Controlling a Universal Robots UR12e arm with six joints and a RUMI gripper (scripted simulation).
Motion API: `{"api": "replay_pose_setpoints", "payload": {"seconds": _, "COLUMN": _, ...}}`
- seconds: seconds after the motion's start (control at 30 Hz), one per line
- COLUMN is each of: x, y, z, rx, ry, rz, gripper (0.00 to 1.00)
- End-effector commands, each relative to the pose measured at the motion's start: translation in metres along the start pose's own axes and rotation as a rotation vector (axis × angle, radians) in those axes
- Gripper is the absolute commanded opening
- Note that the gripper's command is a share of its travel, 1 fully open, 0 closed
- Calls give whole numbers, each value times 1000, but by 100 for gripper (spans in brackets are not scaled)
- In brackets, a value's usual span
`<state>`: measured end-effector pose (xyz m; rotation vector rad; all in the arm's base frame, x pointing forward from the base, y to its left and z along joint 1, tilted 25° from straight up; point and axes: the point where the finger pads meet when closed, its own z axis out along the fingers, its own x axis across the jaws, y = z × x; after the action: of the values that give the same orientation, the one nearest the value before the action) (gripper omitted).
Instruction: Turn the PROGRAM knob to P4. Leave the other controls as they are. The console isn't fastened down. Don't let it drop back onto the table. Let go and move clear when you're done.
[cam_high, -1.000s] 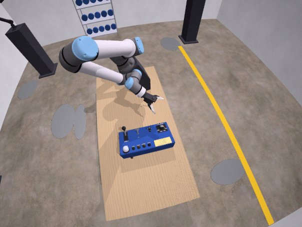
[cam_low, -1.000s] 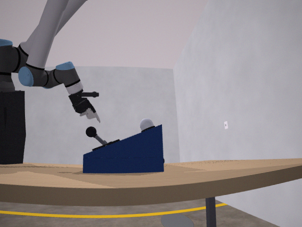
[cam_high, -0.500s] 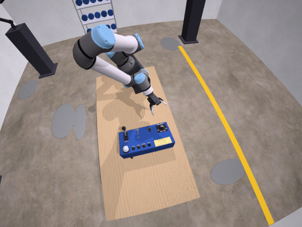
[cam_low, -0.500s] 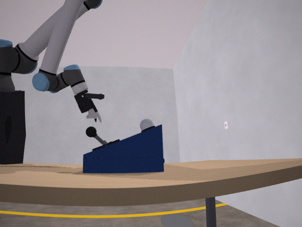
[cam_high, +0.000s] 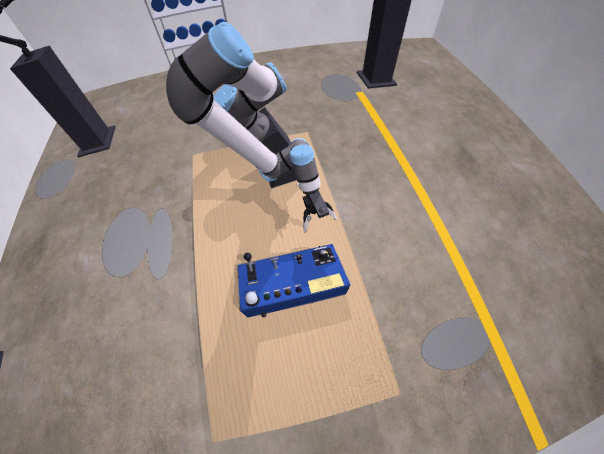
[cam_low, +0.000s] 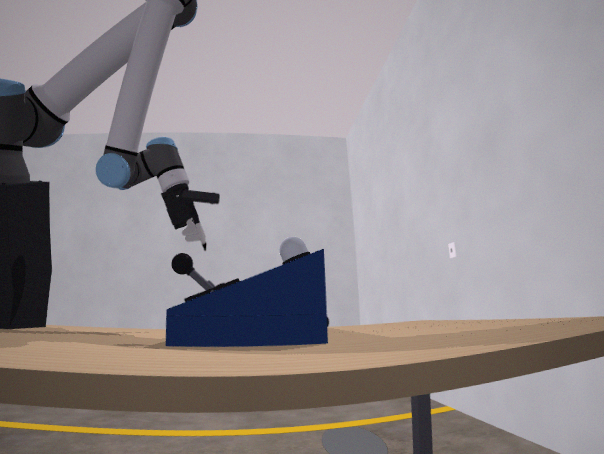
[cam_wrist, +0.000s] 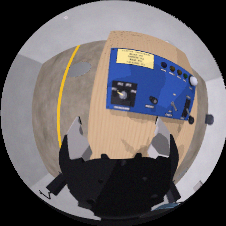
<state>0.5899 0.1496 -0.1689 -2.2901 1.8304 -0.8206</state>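
Note:
A blue sloped console sits on the wooden table. Its black PROGRAM knob is at the console's back right corner; it also shows in the wrist view with a light pointer. My gripper is open and empty, hanging in the air above the table just behind the console, near the knob's side. In the side view the gripper is above and behind the console's low edge. In the wrist view both fingers frame bare table short of the console.
The console also carries a black ball lever, a toggle, a small switch, a row of round buttons, a white dome and a yellow label. The arm's base stands at the table's far end.

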Motion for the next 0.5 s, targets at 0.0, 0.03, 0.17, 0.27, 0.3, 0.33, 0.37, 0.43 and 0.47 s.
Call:
{"api": "replay_pose_setpoints", "payload": {"seconds": 0.0, "x": 2, "y": -3, "z": 5, "rx": -26, "ry": 47, "rz": 34, "gripper": 100}}
{"api": "replay_pose_setpoints", "payload": {"seconds": 0.03, "x": 2, "y": -4, "z": 6, "rx": -30, "ry": 56, "rz": 41, "gripper": 100}}
{"api": "replay_pose_setpoints", "payload": {"seconds": 0.17, "x": 3, "y": -6, "z": 9, "rx": -41, "ry": 87, "rz": 63, "gripper": 100}}
{"api": "replay_pose_setpoints", "payload": {"seconds": 0.27, "x": 4, "y": -8, "z": 10, "rx": -47, "ry": 104, "rz": 74, "gripper": 100}}
{"api": "replay_pose_setpoints", "payload": {"seconds": 0.3, "x": 4, "y": -8, "z": 10, "rx": -48, "ry": 108, "rz": 77, "gripper": 100}}
{"api": "replay_pose_setpoints", "payload": {"seconds": 0.33, "x": 4, "y": -9, "z": 10, "rx": -49, "ry": 112, "rz": 79, "gripper": 100}}
{"api": "replay_pose_setpoints", "payload": {"seconds": 0.37, "x": 4, "y": -9, "z": 10, "rx": -50, "ry": 115, "rz": 82, "gripper": 100}}
{"api": "replay_pose_setpoints", "payload": {"seconds": 0.43, "x": 4, "y": -9, "z": 10, "rx": -50, "ry": 115, "rz": 82, "gripper": 100}}
{"api": "replay_pose_setpoints", "payload": {"seconds": 0.47, "x": 4, "y": -9, "z": 10, "rx": -51, "ry": 118, "rz": 83, "gripper": 100}}
